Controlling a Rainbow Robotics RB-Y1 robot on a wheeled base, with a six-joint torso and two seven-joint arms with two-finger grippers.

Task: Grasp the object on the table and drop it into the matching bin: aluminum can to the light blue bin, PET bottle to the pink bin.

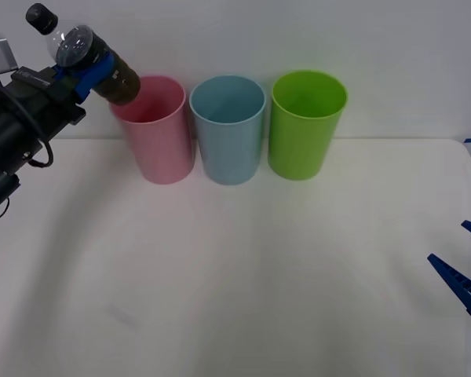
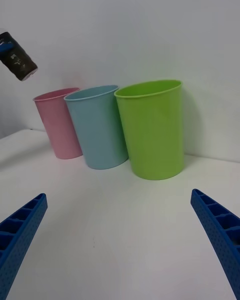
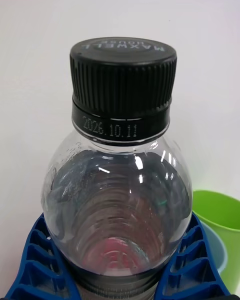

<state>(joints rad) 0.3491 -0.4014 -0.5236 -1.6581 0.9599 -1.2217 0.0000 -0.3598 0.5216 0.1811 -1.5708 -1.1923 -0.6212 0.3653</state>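
Note:
My left gripper (image 1: 85, 76) is shut on the PET bottle (image 1: 90, 61), a small clear bottle with a dark brown body and black cap. It holds the bottle tilted in the air, base end just over the left rim of the pink bin (image 1: 157, 133), cap pointing up and away. In the left wrist view the bottle (image 3: 120, 180) stands between the blue fingers (image 3: 35, 265). The light blue bin (image 1: 228, 129) stands just right of the pink one. My right gripper (image 1: 469, 267) is open, up in the air at the table's right edge. From the right wrist the bottle's base (image 2: 17, 57) hangs above the pink bin (image 2: 59, 122), beside the light blue bin (image 2: 98, 127).
A lime green bin (image 1: 305, 124) stands right of the light blue one, all three in a row near the back of the white table (image 1: 243, 283). A plain wall rises behind them. The green bin (image 2: 152, 130) is nearest the right gripper.

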